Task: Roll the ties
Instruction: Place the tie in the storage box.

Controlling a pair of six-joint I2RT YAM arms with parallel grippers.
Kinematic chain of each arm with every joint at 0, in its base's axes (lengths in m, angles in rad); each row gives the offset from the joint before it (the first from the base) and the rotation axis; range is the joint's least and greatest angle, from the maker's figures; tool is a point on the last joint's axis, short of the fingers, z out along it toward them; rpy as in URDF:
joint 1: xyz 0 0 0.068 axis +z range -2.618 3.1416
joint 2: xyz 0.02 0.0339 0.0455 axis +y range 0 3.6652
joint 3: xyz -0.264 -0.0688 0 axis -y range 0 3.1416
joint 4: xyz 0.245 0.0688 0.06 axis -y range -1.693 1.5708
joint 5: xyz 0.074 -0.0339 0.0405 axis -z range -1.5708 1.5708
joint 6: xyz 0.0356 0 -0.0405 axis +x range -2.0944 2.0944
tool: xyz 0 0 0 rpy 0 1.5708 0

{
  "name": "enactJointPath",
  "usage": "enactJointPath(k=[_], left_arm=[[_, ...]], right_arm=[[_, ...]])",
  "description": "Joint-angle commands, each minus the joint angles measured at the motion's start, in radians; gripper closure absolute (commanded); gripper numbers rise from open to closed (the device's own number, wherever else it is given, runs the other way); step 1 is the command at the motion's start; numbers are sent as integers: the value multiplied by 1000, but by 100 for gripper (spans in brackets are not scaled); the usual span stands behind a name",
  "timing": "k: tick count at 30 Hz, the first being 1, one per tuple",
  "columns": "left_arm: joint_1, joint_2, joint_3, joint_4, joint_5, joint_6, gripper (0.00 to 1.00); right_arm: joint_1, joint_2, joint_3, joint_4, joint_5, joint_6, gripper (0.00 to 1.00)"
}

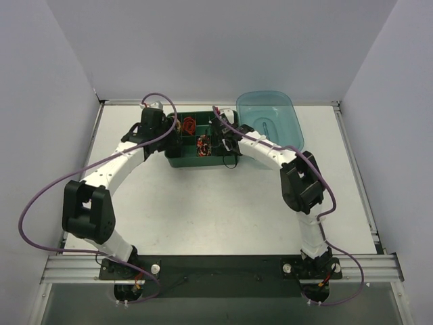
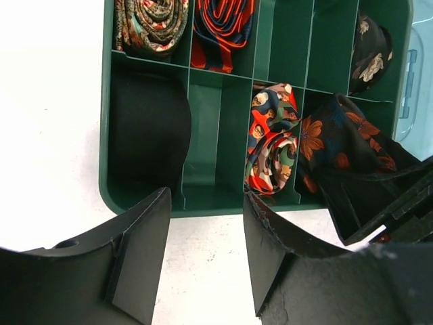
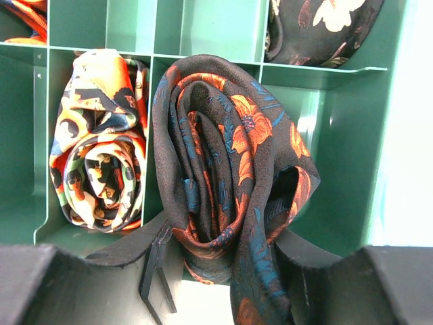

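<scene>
1. The right gripper (image 3: 223, 254) was clamped on the black flowered tie (image 3: 223, 156), pinching the coil low down, with cloth filling the gap between the fingers.
2. The coil stood straight ahead of those fingers in a slot of the green box (image 3: 328, 162). I couldn't tell if it touched the slot floor.
3. One slot left of the fingers, a patterned roll (image 3: 98, 156) sat already coiled and seated.
4. The left gripper (image 2: 206, 230) was wide open and empty, with the box's near rim just ahead of it.
5. The tie looked light, soft and slippery, so the coil would probably spring loose once let go. The best hold seemed to be across the whole coil, not just the outer wrap. A loose tail hung back toward the wrist and could snag.
6. A thin divider sat close on the left side of the coil, leaving little room that way; the free room was right, up and back. A blue tub (image 1: 270, 115) lay just right of the right gripper, and bare table (image 1: 203, 217) lay behind both.
</scene>
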Motion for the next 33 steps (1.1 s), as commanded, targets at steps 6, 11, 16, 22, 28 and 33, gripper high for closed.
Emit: enactJointPath(k=[6,11,16,22,28,33], left_arm=[[-4,-108,-76,76,53,3,43],[-9,-125,-122,91,63,-5,43],[-15,-128,-148,96,70,-11,43],[-20,-143,-161,93,67,-9,43],[-18,-148,-173,93,72,-6,43],[-18,-136,-176,93,55,2,43]], right_arm=[[14,104,174,-115,87,61,100],[26,129,191,-104,158,103,100],[50,164,191,-65,189,129,100],[66,189,217,-71,192,164,100],[57,193,238,-72,179,190,100],[40,152,249,-71,166,202,100]])
